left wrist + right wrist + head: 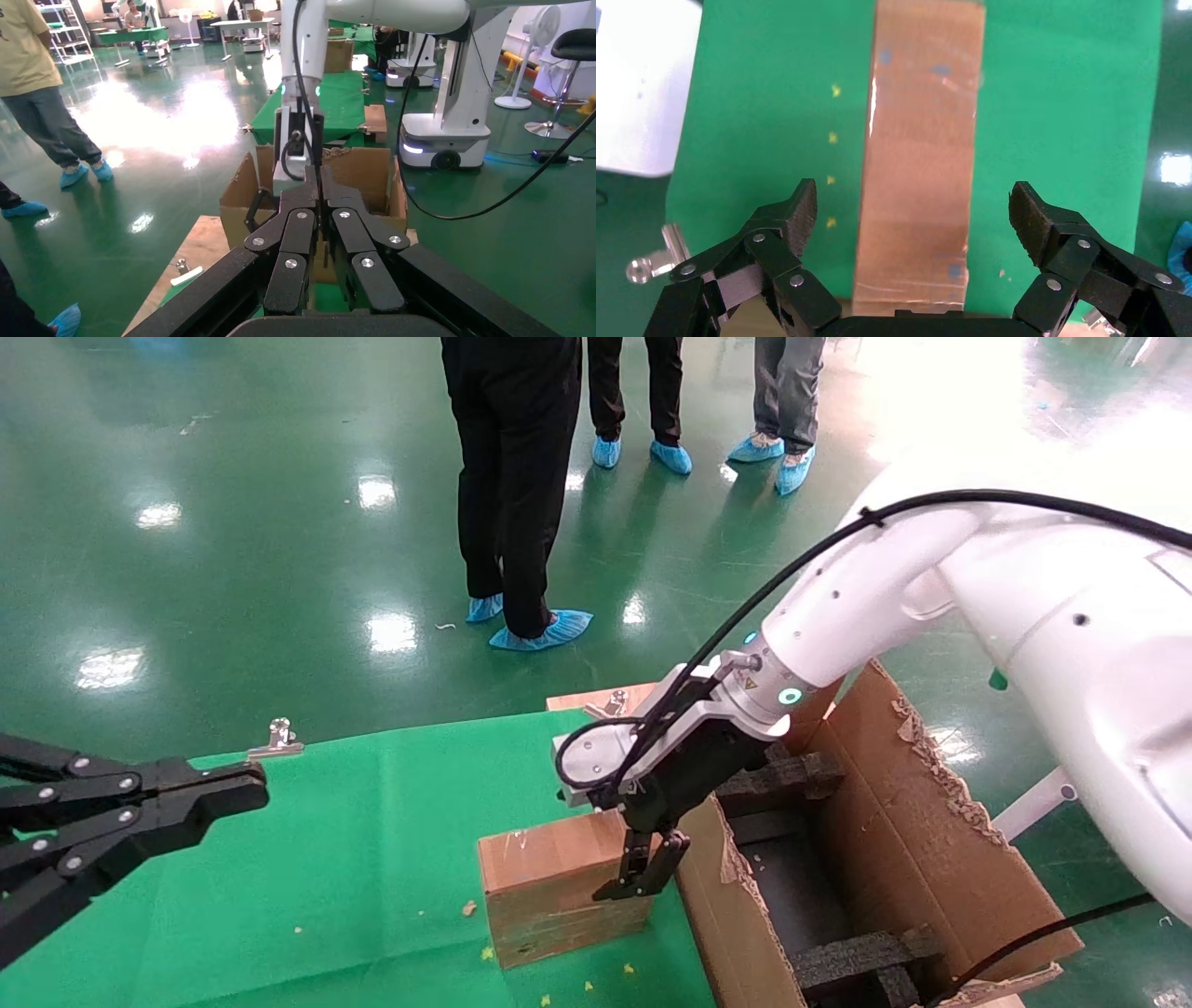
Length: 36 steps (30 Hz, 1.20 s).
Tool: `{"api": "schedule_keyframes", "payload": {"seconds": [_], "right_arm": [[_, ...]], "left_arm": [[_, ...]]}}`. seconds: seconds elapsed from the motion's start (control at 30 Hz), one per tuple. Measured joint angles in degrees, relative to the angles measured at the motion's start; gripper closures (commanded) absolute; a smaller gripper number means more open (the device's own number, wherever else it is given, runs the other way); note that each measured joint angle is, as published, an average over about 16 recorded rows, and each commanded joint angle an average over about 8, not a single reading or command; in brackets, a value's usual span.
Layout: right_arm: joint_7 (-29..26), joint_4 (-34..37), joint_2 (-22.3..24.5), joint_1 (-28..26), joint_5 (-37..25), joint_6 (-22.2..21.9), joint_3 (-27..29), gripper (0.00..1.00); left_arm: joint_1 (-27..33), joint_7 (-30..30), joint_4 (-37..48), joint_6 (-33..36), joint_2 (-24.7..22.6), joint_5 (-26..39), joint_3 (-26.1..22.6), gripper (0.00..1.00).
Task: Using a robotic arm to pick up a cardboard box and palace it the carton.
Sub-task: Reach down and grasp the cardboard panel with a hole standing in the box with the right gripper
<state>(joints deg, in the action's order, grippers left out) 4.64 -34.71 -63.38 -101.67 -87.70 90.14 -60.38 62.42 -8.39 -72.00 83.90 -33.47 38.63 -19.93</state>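
The small taped cardboard box (549, 891) lies on the green cloth (372, 859), right beside the large ragged-edged carton (931, 859) with black foam blocks (782, 775) inside. My right gripper (652, 850), on the white arm with the green ring, is open and straddles the box's end nearest the carton. One finger hangs in front of the box's near face. In the right wrist view the box (919, 161) lies between the spread fingers (796, 217), apart from both; the gripper (916, 217) is open. My left gripper (214, 798) is shut and idle at the far left (318, 184).
Several people (521, 477) stand on the glossy green floor beyond the table. A metal clip (275, 740) sits at the cloth's far edge. A wooden board (596, 696) shows behind the right wrist. The left wrist view shows the carton (365, 175) and another robot's base (443, 133).
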Motion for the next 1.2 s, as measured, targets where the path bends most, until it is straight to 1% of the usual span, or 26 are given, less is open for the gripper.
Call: {"api": "schedule_keyframes", "payload": {"seconds": [0.2,0.23,0.27,0.5,0.53,1.2], "right_arm": [[4.24,5.9,-2.95,-1.59,-0.54,-0.22,-1.9,0.0],[4.73,6.62,-3.29,-1.78,-0.53,-0.25,-2.06,0.0],[5.16,7.24,-3.58,-1.94,-0.49,-0.28,-2.19,0.08],[6.51,9.43,-4.42,-2.51,0.1,-0.4,-2.33,0.96],[6.53,9.49,-4.43,-2.53,0.12,-0.4,-2.33,1.0],[6.14,8.34,-4.05,-2.1,-0.15,-0.31,-2.25,1.0]], "left_arm": [[0.0,0.0,0.0,0.0,0.0,0.0,0.0,0.02],[-0.01,0.0,0.01,-0.01,0.0,-0.01,0.0,0.0],[-0.01,0.0,0.01,-0.01,0.0,-0.01,0.0,0.0],[-0.01,0.01,0.01,-0.01,0.01,-0.01,0.0,0.0],[-0.01,0.01,0.01,-0.01,0.01,-0.01,0.0,0.0],[-0.01,0.01,0.01,-0.01,0.01,-0.02,0.0,0.0]]}}
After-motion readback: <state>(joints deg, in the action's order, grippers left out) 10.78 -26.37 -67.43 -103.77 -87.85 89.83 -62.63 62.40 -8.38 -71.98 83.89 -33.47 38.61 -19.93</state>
